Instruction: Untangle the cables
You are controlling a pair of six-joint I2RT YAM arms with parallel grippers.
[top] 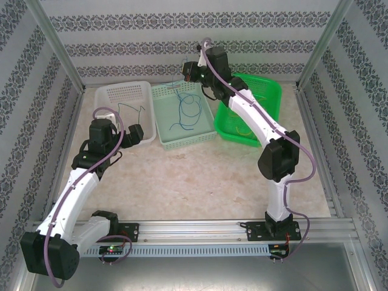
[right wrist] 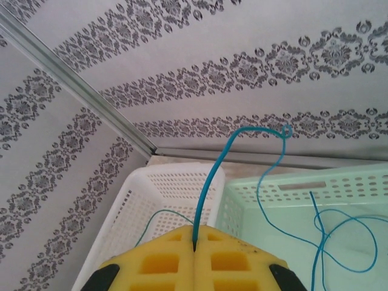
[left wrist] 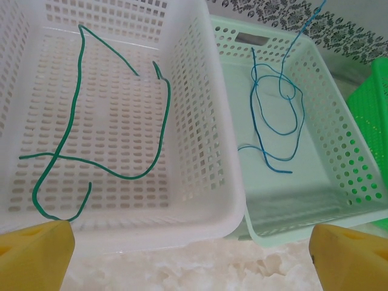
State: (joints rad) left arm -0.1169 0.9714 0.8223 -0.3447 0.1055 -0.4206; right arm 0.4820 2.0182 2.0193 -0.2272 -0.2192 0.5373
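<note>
1. The left gripper [left wrist: 193,259] is held spread wide. Its yellow fingertips [left wrist: 33,254] are seen at the two lower corners of the left wrist view, and nothing is gripped between them.
2. The left gripper is positioned just beside the near rim of the white basket [top: 121,88], above the table [top: 200,176]. Whether the rim is touched cannot be determined.
3. The right gripper [right wrist: 195,235] is closed. Its yellow pads [right wrist: 157,264] are pressed together, and the blue cable [right wrist: 209,182] is pinched in the seam between them.
4. The right gripper is held raised above the far end of the pale green basket [top: 182,140], close to the patterned back wall.
5. From the pinch, the blue cable is led upward, bent over in an arc with a small loop at its top, and dropped into the pale green basket. The remainder is laid on the basket floor in loose, overlapping loops.
6. The dark green cable [left wrist: 74,103] is contained in the white basket. It is loosely curled, is crossed over itself near its lower left part, and is kept apart from the blue cable by the basket walls.
7. Three baskets are set side by side at the far part of the table: white on the left, pale green in the middle, bright green basket [top: 267,91] on the right. The white and pale green baskets are placed against each other along their long sides.
</note>
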